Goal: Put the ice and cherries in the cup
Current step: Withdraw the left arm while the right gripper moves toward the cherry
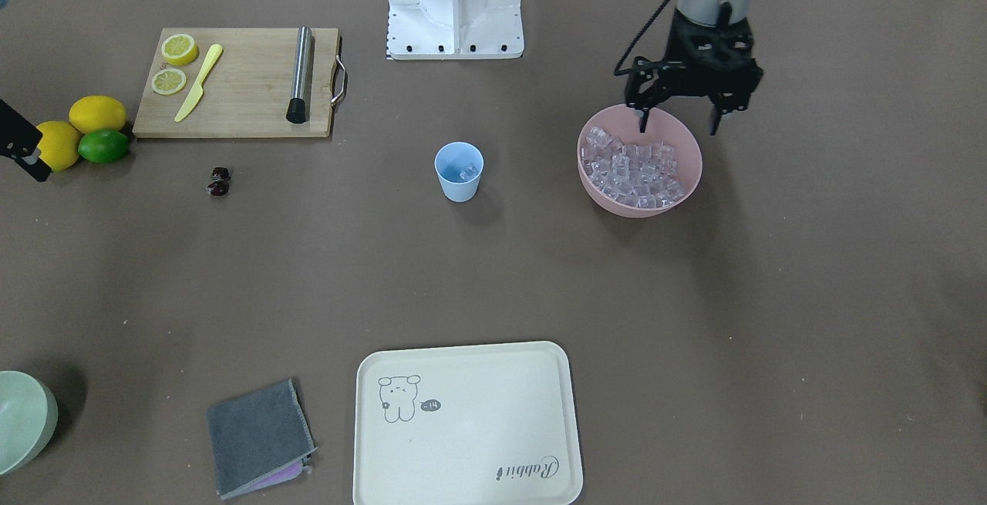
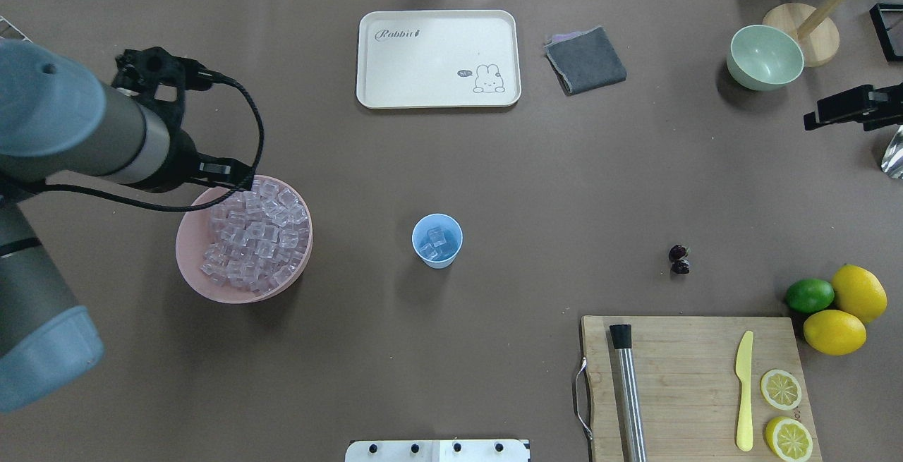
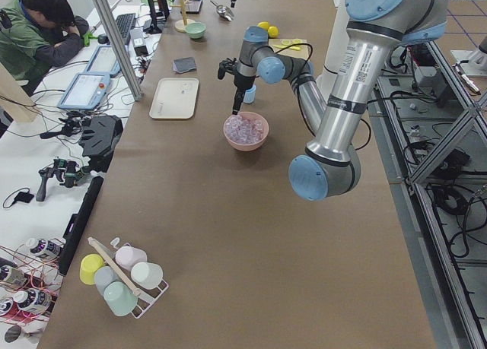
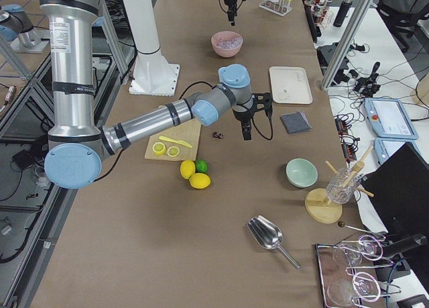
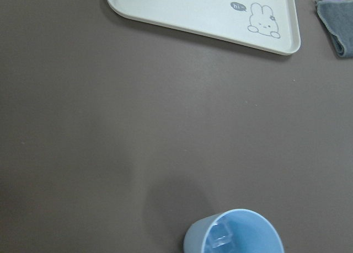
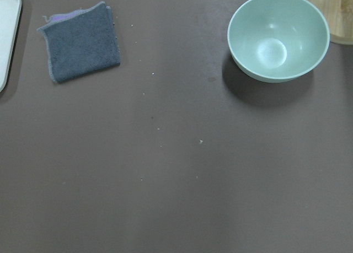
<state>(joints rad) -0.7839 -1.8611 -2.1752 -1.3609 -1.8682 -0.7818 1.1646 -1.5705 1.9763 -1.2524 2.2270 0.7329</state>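
Jaws spread and empty, the left gripper (image 1: 678, 126) hangs over ice (image 1: 632, 173) heaped in a pink bowl (image 1: 609, 201), upper right of frame. The cup (image 1: 459, 172), centre, holds a few cubes. The cherries (image 1: 219, 182) lie on the surface (image 1: 493, 274) at left, well apart from it (right gripper (image 2: 843, 109), at frame edge: jaws open).

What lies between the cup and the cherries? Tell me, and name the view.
Nothing: in the overhead view, the brown table between the cup and the cherries is bare.
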